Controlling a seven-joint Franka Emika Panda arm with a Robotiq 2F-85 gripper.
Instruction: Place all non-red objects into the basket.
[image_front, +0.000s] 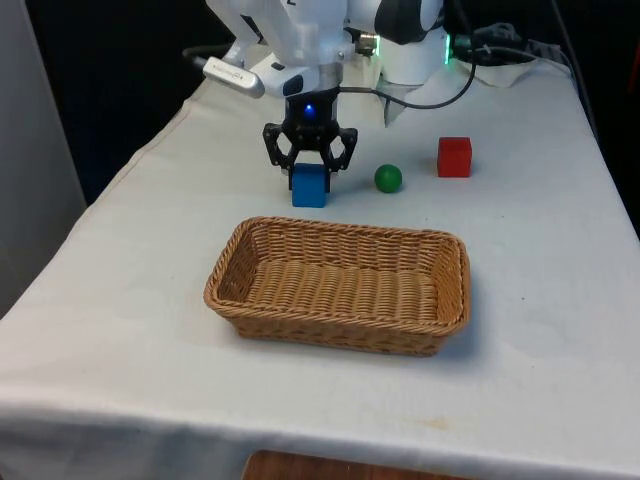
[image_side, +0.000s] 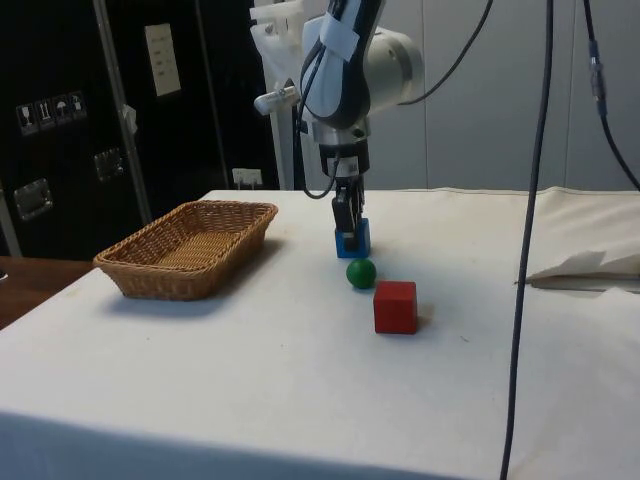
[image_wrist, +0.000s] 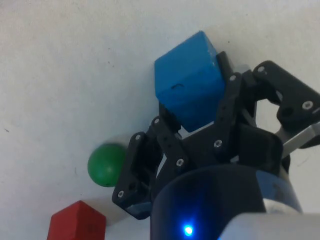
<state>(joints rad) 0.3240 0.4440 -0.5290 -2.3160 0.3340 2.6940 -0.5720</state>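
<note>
A blue cube (image_front: 309, 190) (image_side: 355, 243) (image_wrist: 187, 82) rests on the white cloth just behind the wicker basket (image_front: 330, 335) (image_side: 150, 280). My gripper (image_front: 310, 170) (image_side: 345, 225) (image_wrist: 192, 95) reaches down over the cube, and its fingers press on two opposite sides, shut on it. A green ball (image_front: 388, 178) (image_side: 361, 273) (image_wrist: 106, 164) lies close beside the cube, towards the front view's right. Further that way stands a red cube (image_front: 454, 157) (image_side: 395, 307) (image_wrist: 77, 222). Nothing lies in the basket.
Black cables (image_front: 430, 100) run over the cloth near the robot's base. A hanging cable (image_side: 525, 250) crosses the side view, and folded white cloth or paper (image_side: 590, 268) lies beyond it. Bare cloth surrounds the basket.
</note>
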